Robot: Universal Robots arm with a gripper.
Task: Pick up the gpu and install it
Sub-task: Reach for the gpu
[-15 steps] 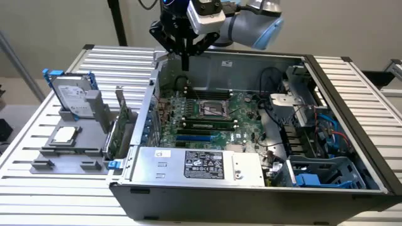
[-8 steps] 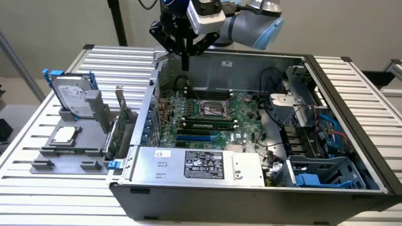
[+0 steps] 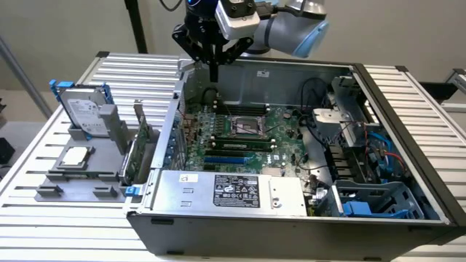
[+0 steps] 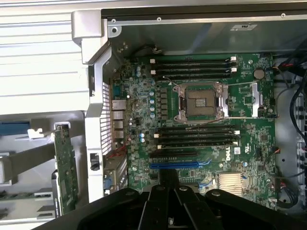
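1. Silver ribbed metal forms the table [image 3: 43, 218]. At the exterior view's left a grey holder block [image 3: 76, 183] sits on it.
2. In the far part of that block a hard drive [image 3: 82, 109] with a blue frame stands tilted on its edge. Nearer, a small square CPU chip [image 3: 75, 156] lies flat.
3. Right of these, the gpu [image 3: 141, 150] stands upright on its long edge in the holder, just beside the outer left wall of the computer case [image 3: 291, 229] and outside it. Nothing grips it. The wrist view shows its green board [image 4: 64, 167] on the outer side of the perforated case wall.
4. The case lies on its side with the cover off, and its inside is open to view.
5. Over the far left corner of the case the end effector [image 3: 213, 60] hangs pointing straight down, with its black fingers pressed together and nothing between them. It is well apart from the gpu. In the wrist view the end effector [image 4: 169, 191] shows above the motherboard.
6. A green motherboard [image 3: 284, 123] covers the case floor. An open CPU socket [image 3: 244, 126] lies near its middle, and a blue expansion slot [image 3: 226, 161] lies on the near side of the socket.
7. Along the near edge of the case sits a metal power supply [image 3: 226, 191] with a black label.
8. Toward the exterior view's right, the robot arm [image 3: 298, 27] rises past the far wall of the case. Blue cables [image 3: 386, 147] run along the right side, and a grey drive cage [image 3: 386, 196] fills the near right corner.
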